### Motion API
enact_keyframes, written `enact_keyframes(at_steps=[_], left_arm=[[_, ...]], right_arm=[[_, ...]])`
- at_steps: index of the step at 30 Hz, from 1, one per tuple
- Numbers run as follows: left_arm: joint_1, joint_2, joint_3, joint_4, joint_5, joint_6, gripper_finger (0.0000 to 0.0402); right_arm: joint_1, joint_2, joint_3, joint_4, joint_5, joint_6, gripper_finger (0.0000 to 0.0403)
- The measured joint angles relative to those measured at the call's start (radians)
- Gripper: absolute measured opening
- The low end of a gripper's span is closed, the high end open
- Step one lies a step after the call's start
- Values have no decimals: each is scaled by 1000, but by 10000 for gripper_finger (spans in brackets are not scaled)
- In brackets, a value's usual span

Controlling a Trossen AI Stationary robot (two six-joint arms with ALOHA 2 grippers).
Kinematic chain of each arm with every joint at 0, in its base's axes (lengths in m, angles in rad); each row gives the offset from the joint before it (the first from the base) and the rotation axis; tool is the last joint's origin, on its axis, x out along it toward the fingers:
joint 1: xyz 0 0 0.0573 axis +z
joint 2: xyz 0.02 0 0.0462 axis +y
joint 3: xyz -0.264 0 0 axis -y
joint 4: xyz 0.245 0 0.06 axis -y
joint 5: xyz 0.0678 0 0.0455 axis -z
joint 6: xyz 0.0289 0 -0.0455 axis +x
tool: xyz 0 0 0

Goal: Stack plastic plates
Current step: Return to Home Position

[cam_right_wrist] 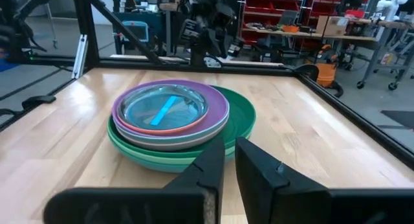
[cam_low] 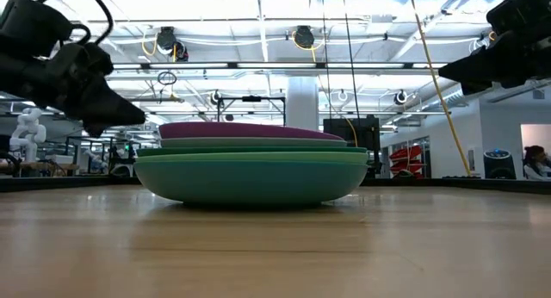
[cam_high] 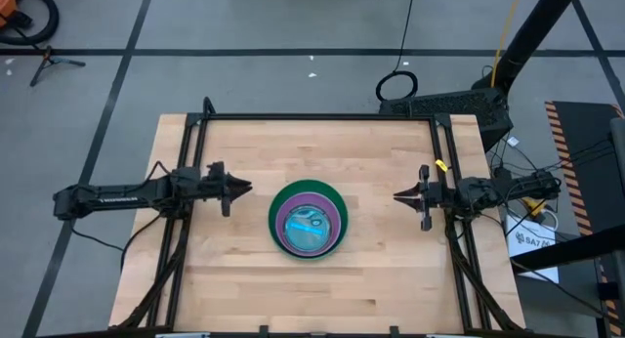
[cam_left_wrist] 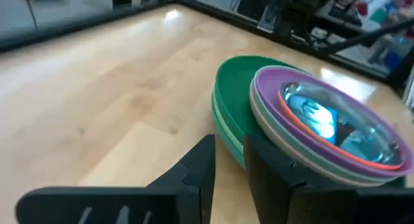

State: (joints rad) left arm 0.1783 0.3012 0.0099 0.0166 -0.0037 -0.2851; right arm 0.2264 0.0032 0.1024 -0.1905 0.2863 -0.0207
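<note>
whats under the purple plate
Under the purple plate shows a pale green rim, then wider green plates on the table. Their middles and exact count are covered.

I can't read any text for certain. The white lettering on the left arm [cam_high: 117, 193] is too small, as is the print on the white sheet [cam_high: 532, 243] right of the table [cam_high: 244, 279].
</note>
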Motion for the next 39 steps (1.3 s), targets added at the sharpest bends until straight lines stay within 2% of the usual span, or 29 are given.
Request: enact_keyframes(at_steps=[4, 11, 39], left_arm=[[-1, 15, 14, -20, -2, -95, 88], [-1, 15, 30, -22, -6, -54, 88], [-1, 15, 30, -22, -6, -51, 88]], right_arm=[[0, 0, -1, 0, -3, 53, 31], [0, 0, -1, 0, -3, 62, 31], [0, 0, -2, -1, -2, 62, 31]])
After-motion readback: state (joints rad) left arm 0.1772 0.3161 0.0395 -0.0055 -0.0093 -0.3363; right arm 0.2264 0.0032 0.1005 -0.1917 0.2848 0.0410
